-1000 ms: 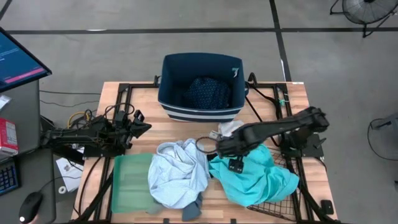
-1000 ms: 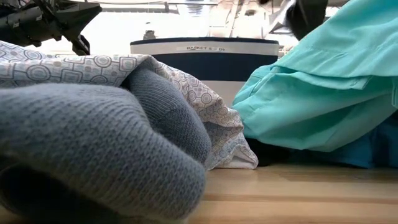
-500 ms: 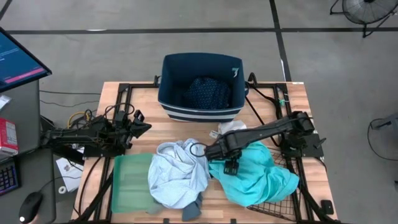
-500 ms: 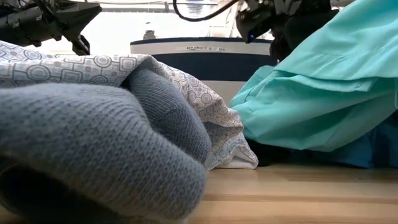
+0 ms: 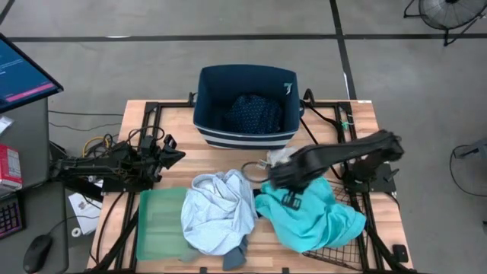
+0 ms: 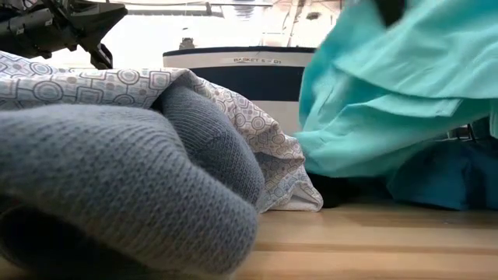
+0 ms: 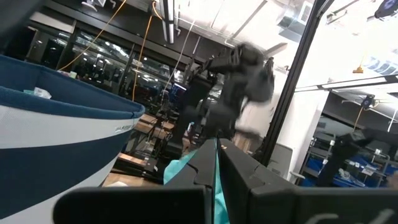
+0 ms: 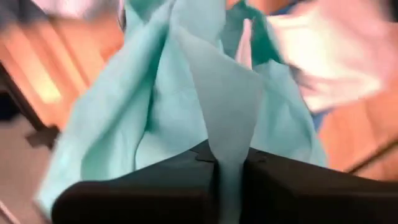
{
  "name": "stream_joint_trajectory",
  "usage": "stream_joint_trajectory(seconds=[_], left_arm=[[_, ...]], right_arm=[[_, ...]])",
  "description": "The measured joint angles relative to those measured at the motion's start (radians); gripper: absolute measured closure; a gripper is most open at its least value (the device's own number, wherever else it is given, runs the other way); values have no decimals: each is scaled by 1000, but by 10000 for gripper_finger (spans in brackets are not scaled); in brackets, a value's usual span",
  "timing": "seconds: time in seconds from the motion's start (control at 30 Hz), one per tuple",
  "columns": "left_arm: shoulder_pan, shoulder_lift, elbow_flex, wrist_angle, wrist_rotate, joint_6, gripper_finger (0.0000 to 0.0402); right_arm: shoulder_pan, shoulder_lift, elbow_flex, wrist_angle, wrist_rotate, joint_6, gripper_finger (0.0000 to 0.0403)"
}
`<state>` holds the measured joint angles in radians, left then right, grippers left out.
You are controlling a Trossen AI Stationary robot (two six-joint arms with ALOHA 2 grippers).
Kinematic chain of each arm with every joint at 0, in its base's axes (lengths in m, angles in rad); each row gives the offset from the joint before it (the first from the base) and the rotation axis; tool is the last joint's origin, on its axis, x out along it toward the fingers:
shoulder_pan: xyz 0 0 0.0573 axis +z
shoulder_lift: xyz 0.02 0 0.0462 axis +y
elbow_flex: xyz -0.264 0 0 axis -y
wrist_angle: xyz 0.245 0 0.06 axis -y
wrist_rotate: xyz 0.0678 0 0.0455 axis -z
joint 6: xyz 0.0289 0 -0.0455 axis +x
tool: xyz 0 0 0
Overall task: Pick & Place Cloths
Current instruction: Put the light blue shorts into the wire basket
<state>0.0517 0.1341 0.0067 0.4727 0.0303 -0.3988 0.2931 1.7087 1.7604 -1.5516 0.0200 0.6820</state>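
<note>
Fingers of the right arm (image 5: pixel 278 181), seen from above, pinch the turquoise cloth (image 5: pixel 316 217) near the counter (image 5: pixel 358 125) middle, ready to carry it to the bin (image 5: pixel 209 103); the left fingers (image 5: pixel 176 154) wait shut at the left edge. From counter height that cloth (image 6: pixel 389 101) hangs bunched and partly lifted, and the right wrist view shows a fold (image 8: pixel 217 112) clamped tight.

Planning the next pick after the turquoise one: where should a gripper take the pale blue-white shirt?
Probably at the bunched ridge on top of the pale blue-white shirt, coming straight down. Its folds stand up there, while its edges lie flat on the table and the green tray.
</note>
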Motion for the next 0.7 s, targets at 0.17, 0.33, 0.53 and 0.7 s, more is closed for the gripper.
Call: stream_joint_trajectory(seconds=[0.17, 0.33, 0.53, 0.7], left_arm=[[0, 0, 0, 0, 0, 0, 399], [0, 5, 0, 1, 0, 1, 399], [0, 23, 0, 0, -3, 1, 399], [0, 43, 0, 0, -5, 1, 399]], right_arm=[[42, -180, 33, -25, 71, 260, 401], [108, -319, -4, -19, 80, 478, 402], [227, -411, -131, -20, -49, 688, 402], [364, -442, -269, -19, -222, 856, 402]])
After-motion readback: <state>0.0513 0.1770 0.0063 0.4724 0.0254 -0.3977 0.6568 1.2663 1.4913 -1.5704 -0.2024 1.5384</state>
